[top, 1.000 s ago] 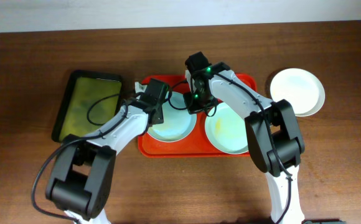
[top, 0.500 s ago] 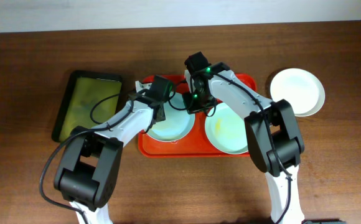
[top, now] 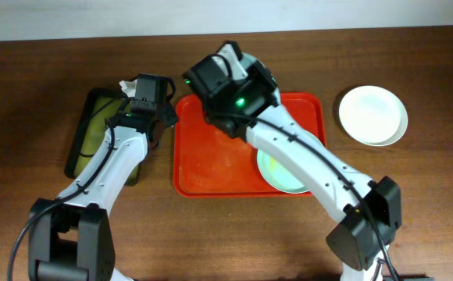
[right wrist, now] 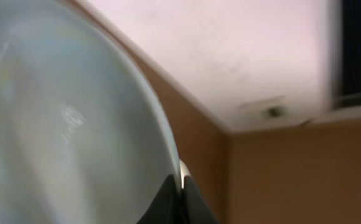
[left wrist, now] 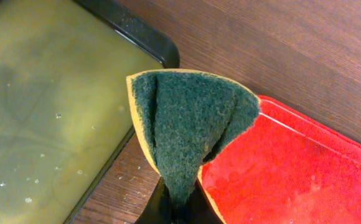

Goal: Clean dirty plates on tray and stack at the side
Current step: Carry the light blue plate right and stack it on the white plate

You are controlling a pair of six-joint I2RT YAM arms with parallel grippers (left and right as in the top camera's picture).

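The red-orange tray [top: 211, 156] lies in the middle, with one pale mint-blue plate [top: 272, 168] on its right half, partly hidden by my right arm. My right gripper [top: 233, 66] is raised high and is shut on the rim of a second pale plate [right wrist: 62, 124], pinched at the jaws [right wrist: 180, 183] and held tilted in the air. My left gripper [top: 144, 97] is shut on a green and yellow sponge [left wrist: 187, 124], jaws [left wrist: 179, 208] above the gap between the two trays. A white-cream plate [top: 373, 115] sits on the table at the right.
A dark green-black tray [top: 105, 125] with yellowish liquid [left wrist: 37, 112] lies left of the red tray. The red tray's left half [left wrist: 280, 174] is bare and looks wet. The wooden table [top: 39, 70] shows around it.
My right gripper has lifted the left plate off the tray and high toward the camera. My left arm has moved left off the tray with the sponge, to the dark tray's edge.
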